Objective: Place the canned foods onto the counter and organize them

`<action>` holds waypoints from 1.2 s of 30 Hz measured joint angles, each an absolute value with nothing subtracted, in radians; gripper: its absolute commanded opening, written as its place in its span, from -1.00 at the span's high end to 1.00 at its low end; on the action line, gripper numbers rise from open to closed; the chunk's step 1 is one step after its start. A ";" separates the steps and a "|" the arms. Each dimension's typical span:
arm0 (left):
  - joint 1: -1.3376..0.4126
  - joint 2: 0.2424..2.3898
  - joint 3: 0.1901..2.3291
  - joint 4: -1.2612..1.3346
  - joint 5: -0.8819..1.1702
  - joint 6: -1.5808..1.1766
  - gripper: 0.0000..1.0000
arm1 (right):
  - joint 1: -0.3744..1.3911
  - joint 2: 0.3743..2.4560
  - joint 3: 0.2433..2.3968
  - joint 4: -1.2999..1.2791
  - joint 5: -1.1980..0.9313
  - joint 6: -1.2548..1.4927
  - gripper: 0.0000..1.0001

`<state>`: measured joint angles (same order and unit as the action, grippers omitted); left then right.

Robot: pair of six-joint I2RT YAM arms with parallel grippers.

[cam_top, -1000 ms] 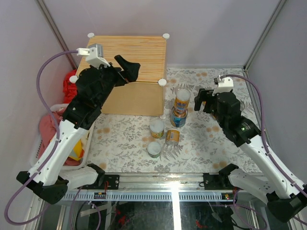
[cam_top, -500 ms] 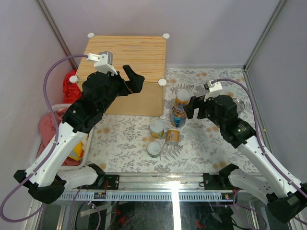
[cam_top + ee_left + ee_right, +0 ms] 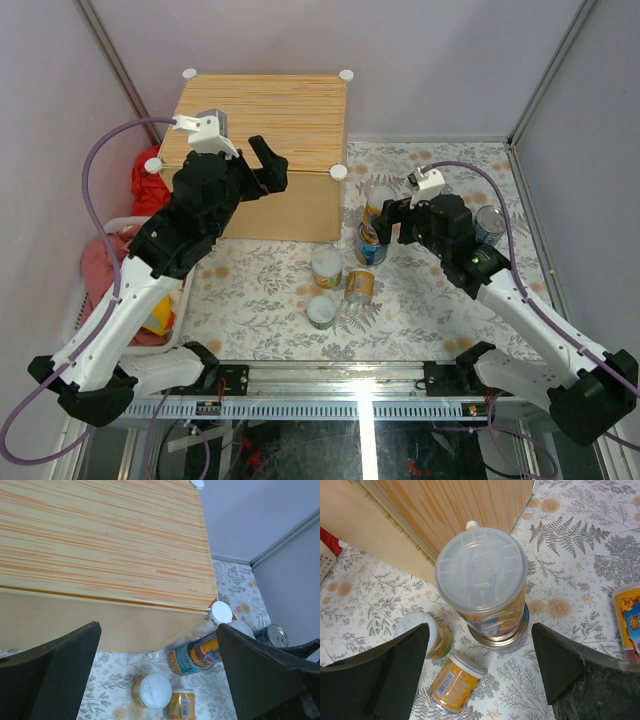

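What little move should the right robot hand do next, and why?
Probably ease the right gripper down around the tall orange can, then squeeze. Its jaws are open and hold nothing, the can sits centred between them in the right wrist view, and the counter has no cans on it yet.

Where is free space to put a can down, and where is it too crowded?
The counter has a bare plank top between its white knobs; the left hand hovers over its front edge. The floral mat is free between the counter's front and the basket. Crowded: the cans beside the counter's right corner, where the right hand stands.
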<state>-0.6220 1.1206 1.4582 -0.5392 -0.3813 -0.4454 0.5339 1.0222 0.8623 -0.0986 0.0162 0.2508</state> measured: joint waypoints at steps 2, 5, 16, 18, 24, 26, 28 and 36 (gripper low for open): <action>-0.620 1.120 1.456 -0.542 -0.400 -0.440 -0.99 | 0.534 1.045 0.862 -0.076 0.019 0.247 -0.80; -0.604 1.119 1.452 -0.550 -0.411 -0.432 -0.99 | 0.534 1.073 0.862 -0.047 0.027 0.241 -0.80; -0.488 1.090 1.418 -0.559 -0.392 -0.432 -0.99 | 0.534 1.151 0.862 0.059 0.071 0.220 -0.81; -0.482 1.085 1.415 -0.562 -0.385 -0.432 -0.99 | 0.534 1.164 0.862 0.077 0.070 0.219 -0.81; -0.470 1.071 1.411 -0.568 -0.376 -0.432 -0.99 | 0.534 1.206 0.862 0.126 0.069 0.219 -0.76; -0.467 1.064 1.409 -0.575 -0.376 -0.432 -0.99 | 0.534 1.216 0.862 0.141 0.067 0.219 -0.64; -0.463 1.056 1.406 -0.582 -0.376 -0.432 -0.99 | 0.534 1.228 0.862 0.159 0.062 0.220 -0.43; -0.447 1.036 1.399 -0.594 -0.375 -0.432 -0.99 | 0.530 1.242 0.857 0.199 0.070 0.210 0.60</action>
<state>-0.4465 1.0355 1.3994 -0.5938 -0.3752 -0.4316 0.5297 1.2423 0.8574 0.1993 0.0696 0.2096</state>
